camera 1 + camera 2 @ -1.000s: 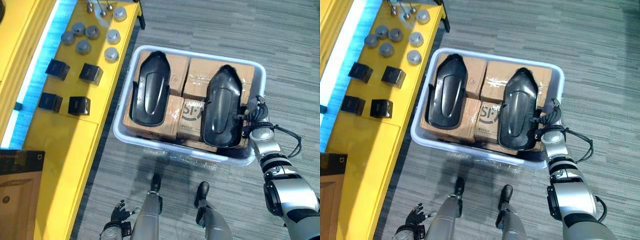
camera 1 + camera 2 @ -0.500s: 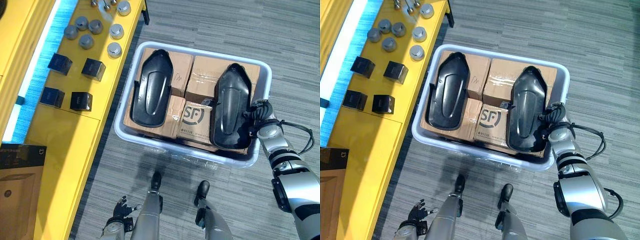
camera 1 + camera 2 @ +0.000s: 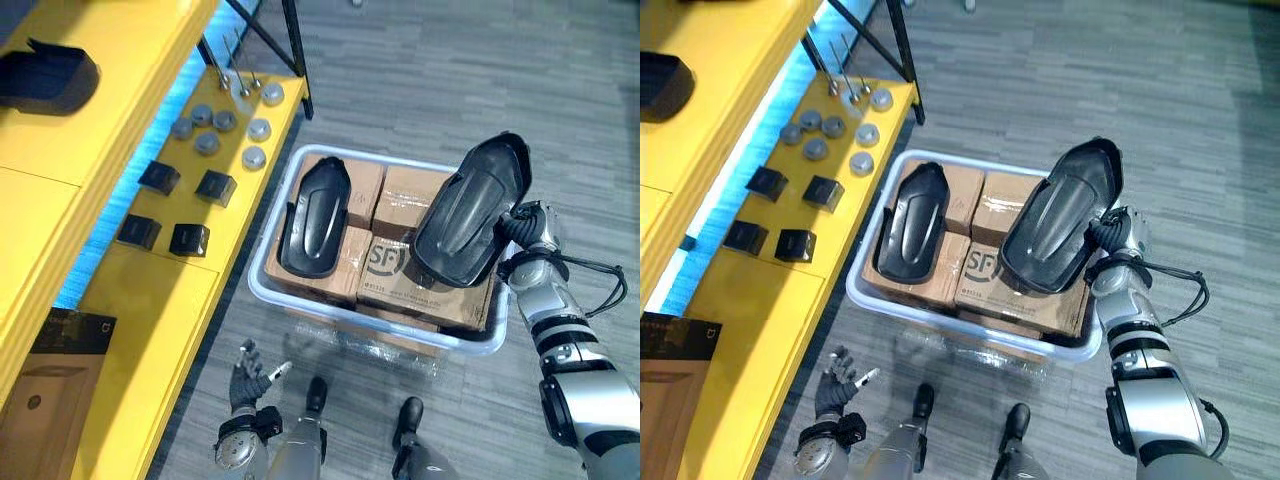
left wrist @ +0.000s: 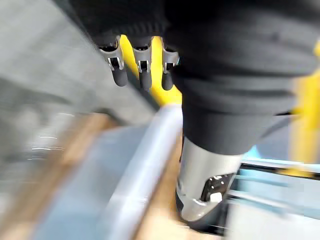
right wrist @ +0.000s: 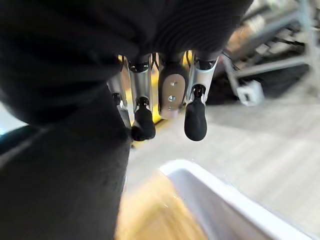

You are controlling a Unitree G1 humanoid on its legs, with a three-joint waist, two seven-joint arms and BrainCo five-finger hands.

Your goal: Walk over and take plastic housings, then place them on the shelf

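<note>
While your yellow shelf point(image 3: 130, 300) runs along the left, the white bin point(image 3: 258, 292) of cardboard boxes point(image 3: 395, 265) sits on the floor just beside it. Your right hand point(image 3: 524, 226) pinches the edge of one black plastic housing point(image 3: 470, 215), tilted clear above the boxes at the bin's right side. A second housing point(image 3: 312, 217) lies on the boxes at the left. Your left hand point(image 3: 245, 378) hangs low, fingers spread, holding nothing.

right hand point(image 3: 524, 229) seemingly gripping, left hand point(image 3: 247, 378) splayed
</note>
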